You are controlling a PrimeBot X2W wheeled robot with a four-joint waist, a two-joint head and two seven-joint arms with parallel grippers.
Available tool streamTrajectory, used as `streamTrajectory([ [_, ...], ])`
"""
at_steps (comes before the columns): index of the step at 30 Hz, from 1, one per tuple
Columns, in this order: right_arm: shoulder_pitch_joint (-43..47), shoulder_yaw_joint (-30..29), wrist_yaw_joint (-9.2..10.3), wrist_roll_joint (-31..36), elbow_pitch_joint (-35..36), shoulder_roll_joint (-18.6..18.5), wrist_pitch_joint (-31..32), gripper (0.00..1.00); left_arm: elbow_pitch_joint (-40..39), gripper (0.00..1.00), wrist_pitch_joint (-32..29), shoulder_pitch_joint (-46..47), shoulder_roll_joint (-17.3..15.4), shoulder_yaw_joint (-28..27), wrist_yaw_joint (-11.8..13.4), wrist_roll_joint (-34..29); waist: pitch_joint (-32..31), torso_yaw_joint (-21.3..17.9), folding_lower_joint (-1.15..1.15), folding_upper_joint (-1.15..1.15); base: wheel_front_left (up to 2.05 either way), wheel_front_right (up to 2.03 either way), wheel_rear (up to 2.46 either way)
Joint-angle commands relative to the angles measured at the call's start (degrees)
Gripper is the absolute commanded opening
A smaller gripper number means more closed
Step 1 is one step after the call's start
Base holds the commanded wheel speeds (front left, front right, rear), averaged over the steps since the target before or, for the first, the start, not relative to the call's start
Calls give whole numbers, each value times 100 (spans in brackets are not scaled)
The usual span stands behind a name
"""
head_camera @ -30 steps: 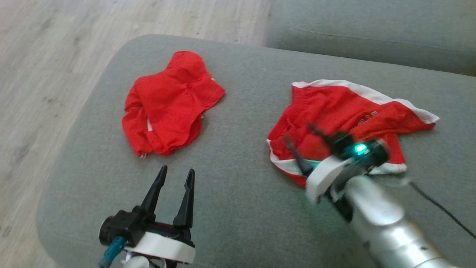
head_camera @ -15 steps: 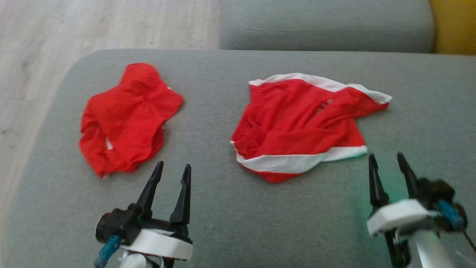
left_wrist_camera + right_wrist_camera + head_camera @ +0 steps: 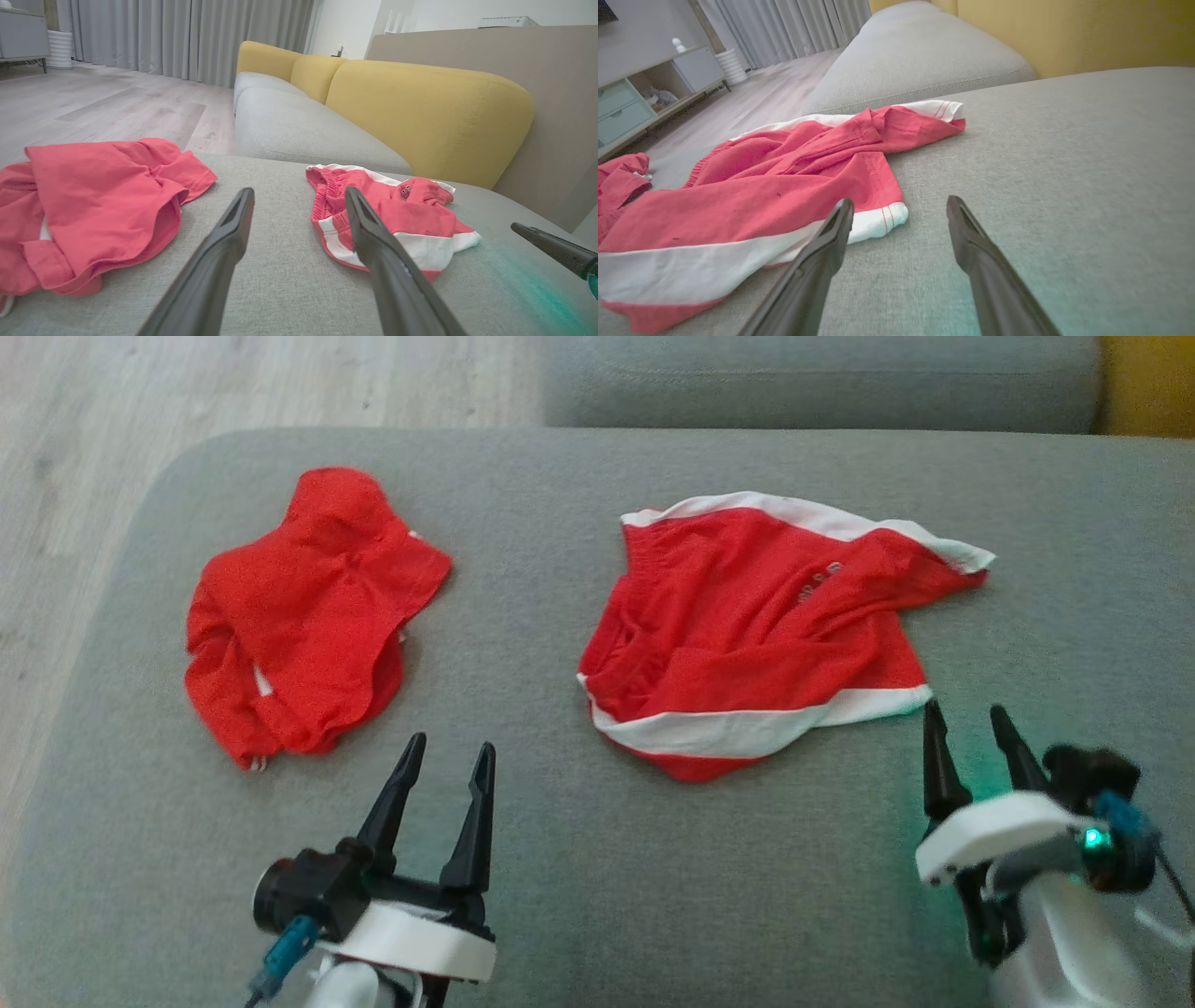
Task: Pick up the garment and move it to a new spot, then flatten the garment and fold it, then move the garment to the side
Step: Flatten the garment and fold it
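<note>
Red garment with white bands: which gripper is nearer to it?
Right. The right gripper hangs just off the near right corner of the red garment with white bands; the left gripper is farther away, off its near left side.

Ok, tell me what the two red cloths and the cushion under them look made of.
Garment with white bands: thin, matte sports fabric, likely; it creases softly and shows stitched seams. Plain red cloth: similar light matte fabric, limp folds. Cushion: grey woven upholstery, visibly grainy weave.

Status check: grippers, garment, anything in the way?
Left gripper and right gripper open, empty. Garment crumpled on grey cushion, just ahead of right gripper. Smaller red cloth lies apart, to its left; nothing blocking.
</note>
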State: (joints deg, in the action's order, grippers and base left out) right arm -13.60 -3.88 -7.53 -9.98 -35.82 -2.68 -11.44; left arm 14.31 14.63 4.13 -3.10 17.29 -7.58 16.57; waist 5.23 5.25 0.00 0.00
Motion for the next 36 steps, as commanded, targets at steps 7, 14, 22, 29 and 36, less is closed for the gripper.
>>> streamTrajectory([
  [7, -908, -487, 4, 525, -784, -21, 302, 100, -116, 100, 37, 379, -24, -34, 9, 44, 341, 448, 0, 0, 0, 0, 0],
  [14, -1213, -906, 4, 1158, -1415, -21, 251, 0, -84, 100, 37, 412, -39, -31, 9, 88, 378, 589, 0, 0, 0, 0, 0],
  [22, -1099, -1436, 4, 1505, -1437, -21, -93, 0, -75, 100, 37, 340, -37, -177, 9, 60, 127, 246, 0, 0, 0, 0, 0],
  [29, -669, -2041, 4, 1788, -927, -20, 110, 0, -113, 100, 37, 191, -19, -266, 9, 36, -138, -190, 0, 0, 0, 0, 0],
  [36, -354, -2257, 4, 1889, -470, -20, 515, 90, -136, 100, 37, 165, -2, -257, 9, 20, -156, -320, 0, 0, 0, 0, 0],
])
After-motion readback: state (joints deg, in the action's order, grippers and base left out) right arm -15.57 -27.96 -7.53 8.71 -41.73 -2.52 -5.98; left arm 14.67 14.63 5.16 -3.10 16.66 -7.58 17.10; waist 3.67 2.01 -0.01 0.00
